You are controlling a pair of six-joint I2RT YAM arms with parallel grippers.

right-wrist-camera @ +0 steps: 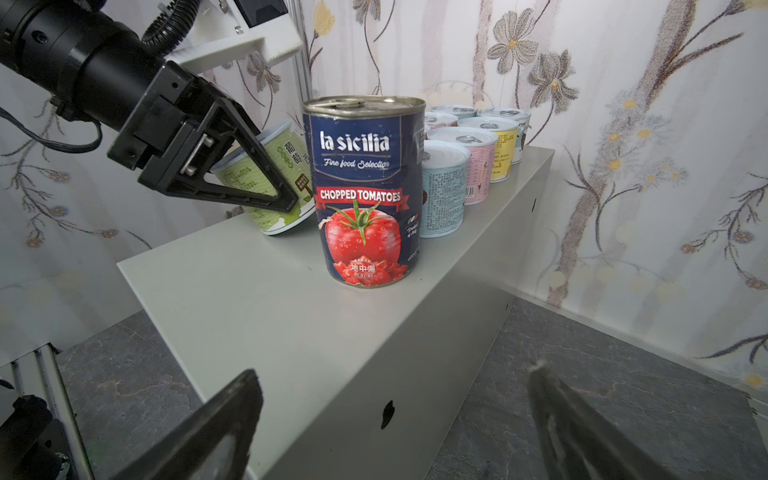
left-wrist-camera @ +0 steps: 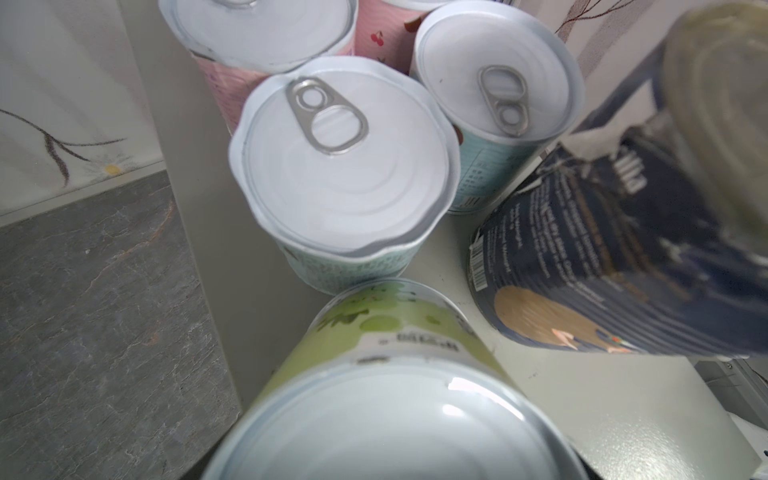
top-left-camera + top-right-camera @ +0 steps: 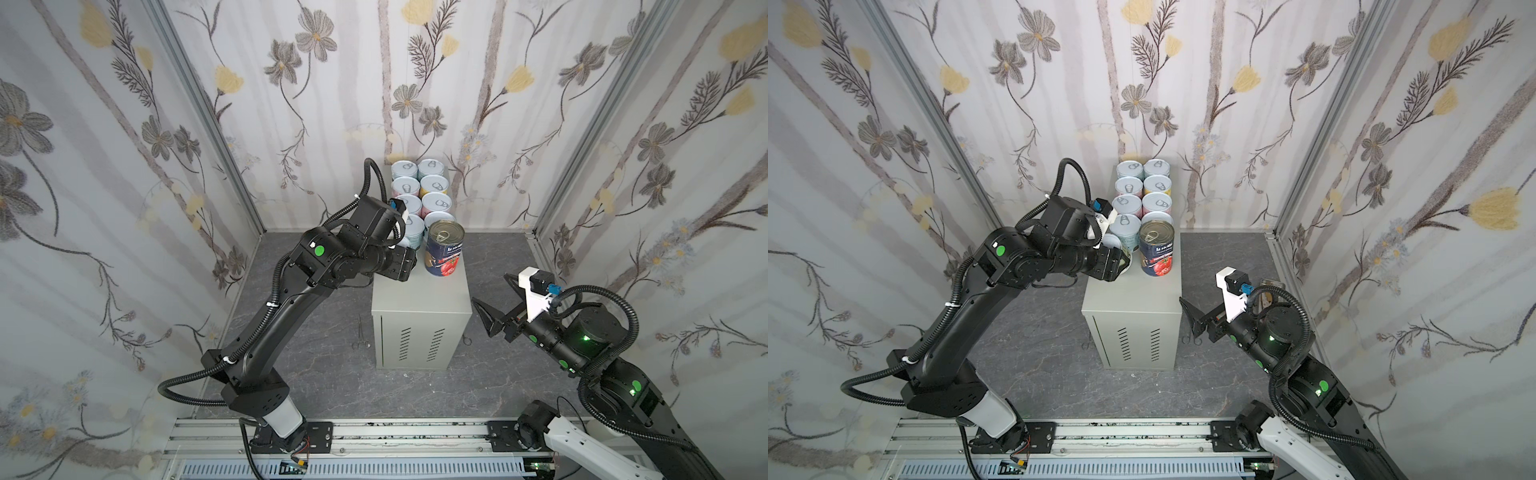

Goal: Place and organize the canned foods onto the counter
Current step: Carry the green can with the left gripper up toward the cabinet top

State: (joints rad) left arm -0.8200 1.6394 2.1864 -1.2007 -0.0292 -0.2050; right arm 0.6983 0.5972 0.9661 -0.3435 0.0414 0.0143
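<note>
- Flowered wallpaper covers the walls, and the floor (image 3: 332,386) has a dark grey stone pattern.
- A light-grey metal desk (image 3: 419,297) with vent slots on its front stands in the middle, with its far end at the back wall.
- Eight short cans (image 3: 434,185) with white pull-tab lids stand upright on the far part of the desk top. They form two rows of four, packed close together.
- The dark-blue chopped tomatoes can (image 1: 361,187) stands upright just in front of the right row and hides part of the last short can in both top views.
- The left hand (image 1: 286,187) is clamped on a green-label can (image 1: 286,156) at the front of the left row, just beside the chopped tomatoes can.
- The green-label can is tilted. Its lower edge is at the desk top, but I cannot tell if it touches.
- The right hand (image 1: 395,374) hovers beside the right side of the desk, with its fingers wide apart and nothing between them.
- Metal forceps (image 3: 360,332) lie on the floor left of the desk.
</note>
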